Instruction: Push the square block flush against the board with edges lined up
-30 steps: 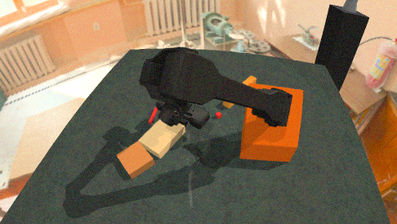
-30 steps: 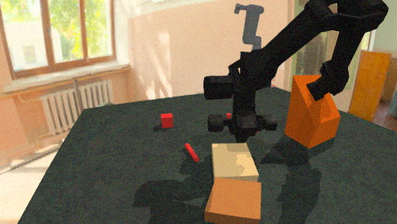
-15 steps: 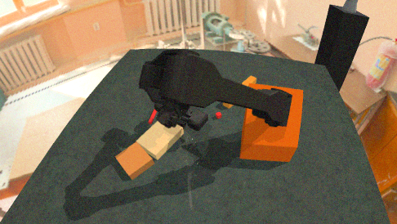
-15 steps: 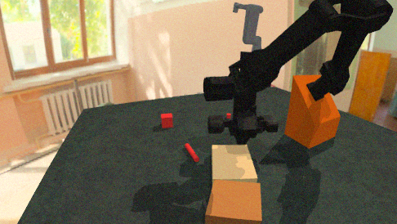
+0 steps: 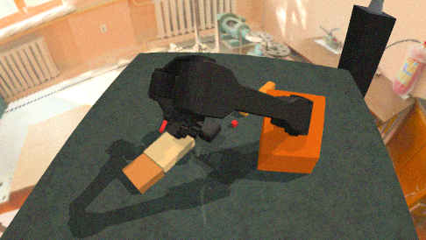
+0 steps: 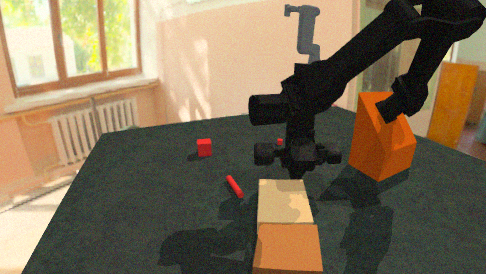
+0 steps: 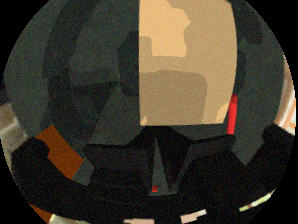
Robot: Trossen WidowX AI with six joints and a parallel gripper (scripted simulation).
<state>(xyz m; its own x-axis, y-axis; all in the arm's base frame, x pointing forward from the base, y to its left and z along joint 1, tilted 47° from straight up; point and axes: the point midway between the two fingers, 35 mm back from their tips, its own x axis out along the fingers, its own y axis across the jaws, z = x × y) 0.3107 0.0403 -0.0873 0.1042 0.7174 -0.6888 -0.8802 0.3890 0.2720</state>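
The square block (image 5: 143, 172) (image 6: 289, 247), orange, lies flat at the near end of the cream board (image 5: 168, 151) (image 6: 284, 202) (image 7: 187, 95). One whole side of the block faces the board's near end; they seem to touch, but a hairline gap cannot be ruled out. Their left edges look nearly in line in the exterior view; the block's right edge appears slightly farther out. The block is not visible in the wrist view. My gripper (image 5: 186, 136) (image 6: 296, 175) (image 7: 154, 121) is shut and empty, pointing down at the board's far end, with its tips at or very close to that end.
A large orange block (image 5: 289, 151) (image 6: 375, 145) (image 7: 60, 152) stands to the right, beneath part of the arm. A red stick (image 5: 163, 126) (image 6: 234, 186) (image 7: 232, 115) lies left of the board. A red cube (image 6: 204, 147) and a tiny red cube (image 5: 234, 123) (image 6: 280, 142) lie farther back.
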